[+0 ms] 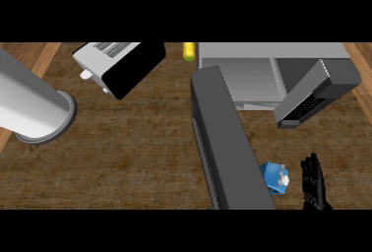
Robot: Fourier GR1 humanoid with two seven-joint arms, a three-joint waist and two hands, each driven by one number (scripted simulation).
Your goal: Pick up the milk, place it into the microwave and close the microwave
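right hand point(313, 181) – fingers straight, holding nothing, beside milk point(274, 177) | milk by open microwave door point(225, 142) | microwave point(276, 74) – open

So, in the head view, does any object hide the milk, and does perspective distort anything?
Head view: the open microwave door covers the left part of the blue milk carton; the right hand stands open beside it; the steep angle stretches the grey cylinder.

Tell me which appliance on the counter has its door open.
The grey microwave at the top right: its long dark door swings out toward the robot, showing the cavity. The toaster at the top left has no door.
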